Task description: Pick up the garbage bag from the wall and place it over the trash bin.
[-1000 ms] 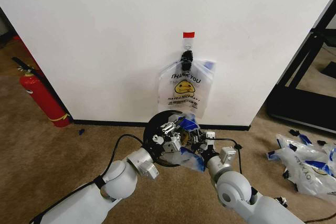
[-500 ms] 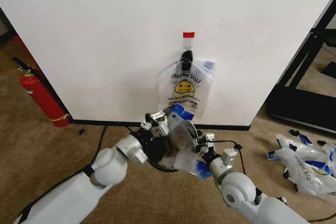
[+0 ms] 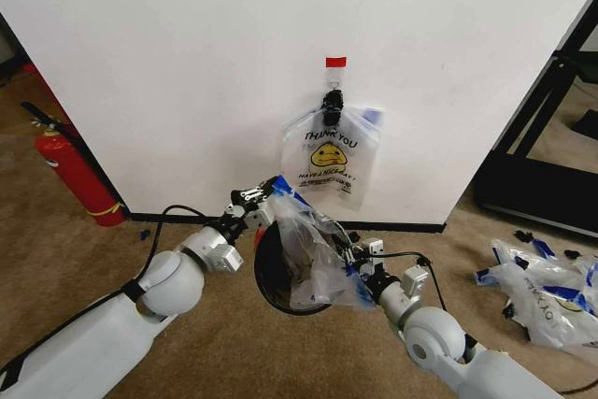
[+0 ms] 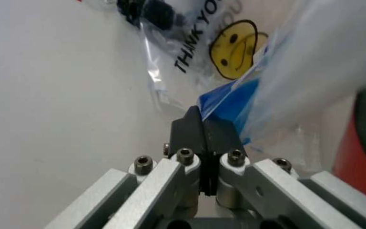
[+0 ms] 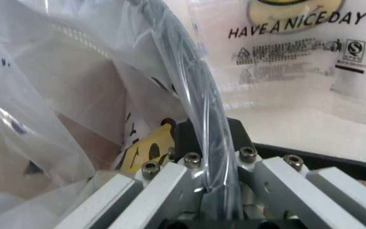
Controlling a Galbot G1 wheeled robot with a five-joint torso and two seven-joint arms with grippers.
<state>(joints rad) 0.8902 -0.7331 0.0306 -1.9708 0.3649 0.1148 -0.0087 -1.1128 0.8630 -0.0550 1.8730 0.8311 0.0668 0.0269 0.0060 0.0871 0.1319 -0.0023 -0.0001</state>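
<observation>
Up close, left pincer (image 4: 203, 125) pinching garbage bag (image 4: 234, 102) handle

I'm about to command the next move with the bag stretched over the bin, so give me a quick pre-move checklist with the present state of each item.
1. Left gripper shut on the garbage bag's blue handle, jaws closed flat: ok.
2. Right gripper holding the opposite side of the bag: plastic runs between its jaws in the right wrist view, but whether it is clamped: cannot tell.
3. Bag spread over the trash bin: partly; it drapes the side toward the right gripper, and the side near the left gripper is bare: not ok.
4. Bin upright: it looks tipped, mouth facing the head camera: not ok.
5. Spare bag hanging from the clip on the wall: ok.
</observation>
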